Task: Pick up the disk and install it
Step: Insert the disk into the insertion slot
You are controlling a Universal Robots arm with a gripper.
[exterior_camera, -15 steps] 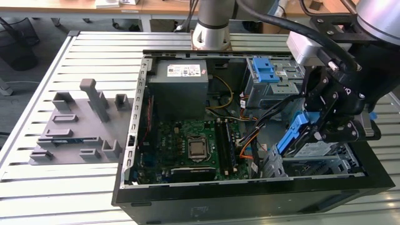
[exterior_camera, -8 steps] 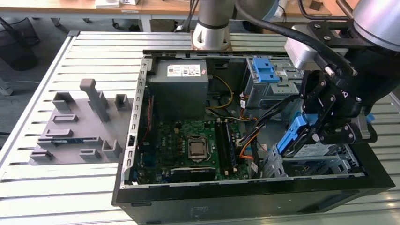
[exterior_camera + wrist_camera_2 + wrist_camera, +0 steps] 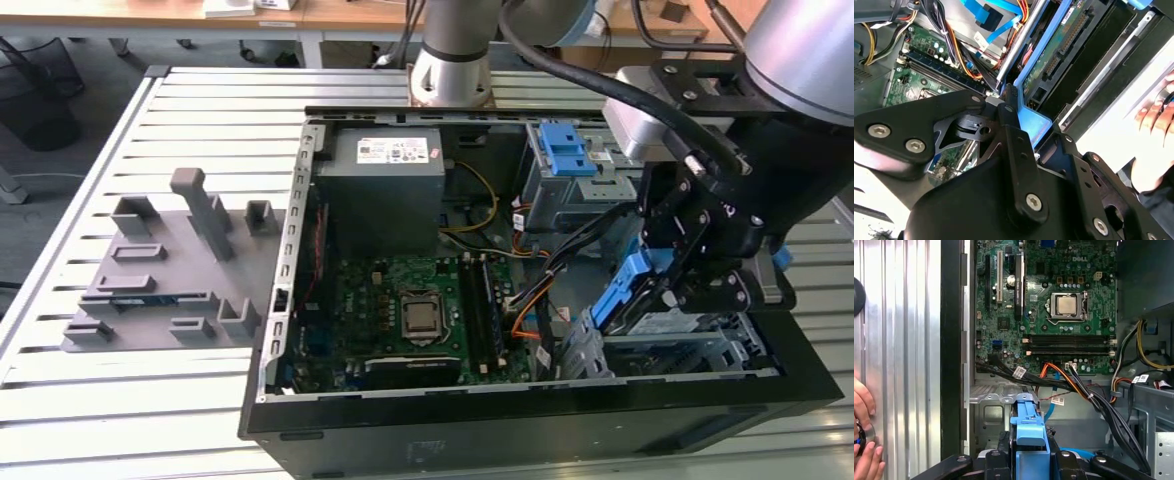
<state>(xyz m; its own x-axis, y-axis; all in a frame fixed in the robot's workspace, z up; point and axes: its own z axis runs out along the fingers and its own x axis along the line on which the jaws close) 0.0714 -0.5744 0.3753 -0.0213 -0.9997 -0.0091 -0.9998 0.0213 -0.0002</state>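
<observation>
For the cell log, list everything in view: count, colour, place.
computer case: one, black, open, on the table
table: one, silver, slatted
motherboard: one, green, inside the case
power supply: one, grey, inside the case
disk: one, blue-framed, in the pincer at the exterior view's right
latch: one, blue, on a bay inside the case
fixture: one, grey, on the table, exterior view's left
cables: several, black, orange, yellow, across the case
hand: one, a person's, on the table beside the case
arm: one, grey, base on the table
pincer: one, black, shut on the disk
</observation>
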